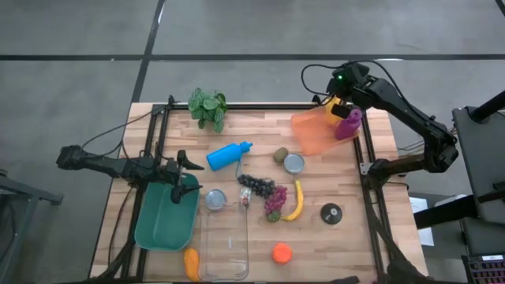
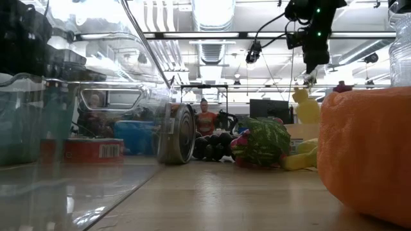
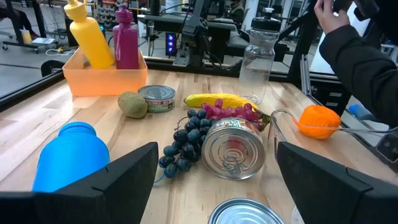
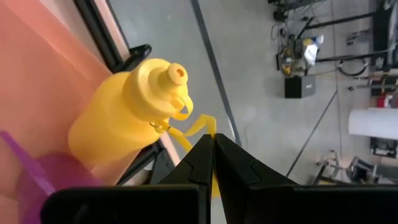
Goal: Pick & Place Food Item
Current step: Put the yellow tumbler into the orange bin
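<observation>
Right claw (image 4: 213, 144) shut above yellow bottle (image 4: 127, 118), purple bottle (image 4: 46, 177) beside

An orange bin (image 1: 312, 134) holds a yellow bottle (image 4: 134, 121) and a magenta bottle (image 1: 347, 125).

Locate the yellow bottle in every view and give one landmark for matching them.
High view: yellow bottle in the orange bin, far right corner.
Low view: right of centre, in the background.
Left wrist view: upper left.
Right wrist view: centre-left.
Shared landmark: the purple bottle beside it.
</observation>
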Controlling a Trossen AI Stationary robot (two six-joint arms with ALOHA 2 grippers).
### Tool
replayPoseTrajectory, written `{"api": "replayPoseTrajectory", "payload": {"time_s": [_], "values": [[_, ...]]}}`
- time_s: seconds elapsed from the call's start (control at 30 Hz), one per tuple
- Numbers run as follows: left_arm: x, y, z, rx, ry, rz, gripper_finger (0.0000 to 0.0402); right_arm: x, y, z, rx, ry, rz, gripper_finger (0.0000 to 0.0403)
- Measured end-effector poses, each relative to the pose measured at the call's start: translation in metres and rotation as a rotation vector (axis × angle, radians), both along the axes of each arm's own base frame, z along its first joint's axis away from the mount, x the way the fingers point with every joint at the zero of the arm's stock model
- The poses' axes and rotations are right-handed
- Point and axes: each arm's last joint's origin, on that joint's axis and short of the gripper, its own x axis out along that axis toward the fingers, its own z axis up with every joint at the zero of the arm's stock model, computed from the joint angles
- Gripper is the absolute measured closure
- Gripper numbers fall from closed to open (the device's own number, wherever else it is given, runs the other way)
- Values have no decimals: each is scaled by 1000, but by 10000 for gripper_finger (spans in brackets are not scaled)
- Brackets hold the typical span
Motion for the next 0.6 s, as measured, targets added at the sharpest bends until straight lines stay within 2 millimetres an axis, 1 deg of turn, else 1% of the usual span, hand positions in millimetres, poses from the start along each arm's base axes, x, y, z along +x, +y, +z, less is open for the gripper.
{"api": "replayPoseTrajectory", "payload": {"time_s": [0.17, 0.47, 0.6], "values": [[0, 0, 0, 0, 0, 0, 66, -6, -1, -9, 36, 20, -47, 392], [0, 0, 0, 0, 0, 0, 66, -13, 4, -12, 84, 18, -135, 392], [0, 0, 0, 0, 0, 0, 66, -13, 6, -11, 104, -11, -128, 392]]}}
